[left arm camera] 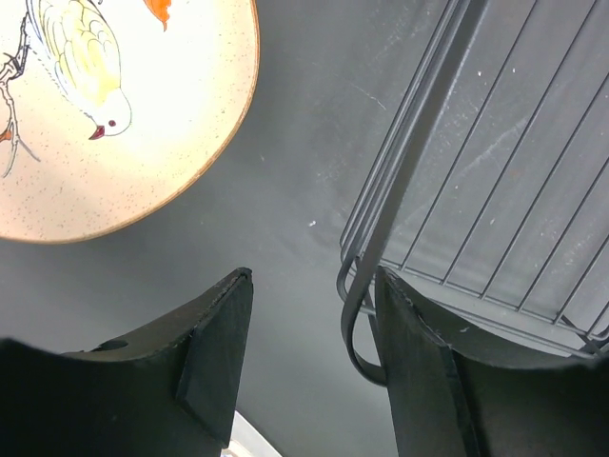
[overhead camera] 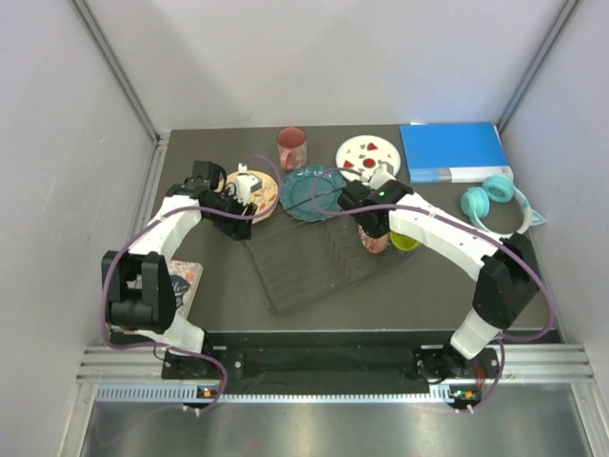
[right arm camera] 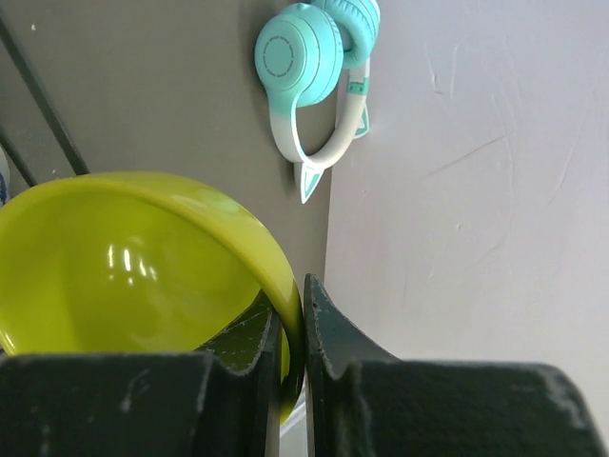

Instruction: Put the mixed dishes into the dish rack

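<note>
Left pincer [left arm camera: 312, 282] apart, over worktop [left arm camera: 285, 171] between floral plate [left arm camera: 114, 114], upper left, and rack [overhead camera: 304, 262] corner. Right pincer [right arm camera: 290, 297] clamped on green bowl [right arm camera: 124, 257] rim, just right of rack.

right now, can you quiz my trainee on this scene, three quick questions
1. True or false: the right tool is shut on the rim of the lime-green bowl.
2. The open left tool hovers between which two things? A) the cream-yellow floral plate and the dish rack; B) a spoon and a pan; C) a bottle and a sponge.
3. Fill in: by the right wall, just nearer than the blue binder, lie the teal ____.

Key: 1 true; 2 A; 3 headphones.
</note>
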You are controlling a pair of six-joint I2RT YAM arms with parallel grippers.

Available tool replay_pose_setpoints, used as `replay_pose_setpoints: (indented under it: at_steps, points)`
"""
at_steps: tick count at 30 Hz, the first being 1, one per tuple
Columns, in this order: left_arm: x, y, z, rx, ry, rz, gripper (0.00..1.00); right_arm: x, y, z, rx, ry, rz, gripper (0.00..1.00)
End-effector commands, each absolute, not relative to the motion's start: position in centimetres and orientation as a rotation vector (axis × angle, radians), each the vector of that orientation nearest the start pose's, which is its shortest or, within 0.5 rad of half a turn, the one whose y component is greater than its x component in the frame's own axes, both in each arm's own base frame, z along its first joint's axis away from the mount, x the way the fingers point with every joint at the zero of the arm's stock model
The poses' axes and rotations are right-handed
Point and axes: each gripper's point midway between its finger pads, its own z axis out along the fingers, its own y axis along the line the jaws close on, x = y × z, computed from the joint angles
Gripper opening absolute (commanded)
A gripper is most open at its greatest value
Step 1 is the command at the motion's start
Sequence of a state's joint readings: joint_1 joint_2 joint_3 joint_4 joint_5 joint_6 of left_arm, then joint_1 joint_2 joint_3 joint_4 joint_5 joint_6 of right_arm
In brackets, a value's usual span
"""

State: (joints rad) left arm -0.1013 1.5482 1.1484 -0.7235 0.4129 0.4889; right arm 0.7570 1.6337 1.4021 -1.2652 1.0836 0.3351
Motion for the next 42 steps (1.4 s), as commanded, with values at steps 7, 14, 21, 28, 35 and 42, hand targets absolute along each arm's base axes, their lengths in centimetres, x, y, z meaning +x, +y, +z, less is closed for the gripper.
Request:
replay_pose_setpoints:
  at_steps: [7, 14, 21, 28, 35, 42]
  points:
    - [33.8, -8.4, 10.1, 0.873, 2.435, -0.421, 0.58, 28.8, 11.3, 17.7, -0.581, 2.229, -1.131, 0.0]
    - [33.6, -8.4, 10.1, 0.873, 2.435, -0.423, 0.58, 28.4, 12.2, 16.8, -0.622, 2.237, -1.133, 0.0]
    - [33.9, -8.5, 11.0, 0.87, 2.411, -0.419, 0.58, 27.5, 13.6, 14.4, -0.715, 2.264, -1.154, 0.0]
    - [33.9, -8.5, 10.8, 0.868, 2.416, -0.422, 0.57, 25.6, 16.4, 12.9, -0.763, 2.262, -1.163, 0.0]
    - [33.9, -8.5, 11.0, 0.864, 2.41, -0.419, 0.57, 24.2, 15.9, 11.7, -0.751, 2.307, -1.165, 0.0]
    - [34.2, -8.3, 11.4, 0.864, 2.399, -0.394, 0.57, 23.6, 15.6, 12.0, -0.728, 2.334, -1.126, 0.42]
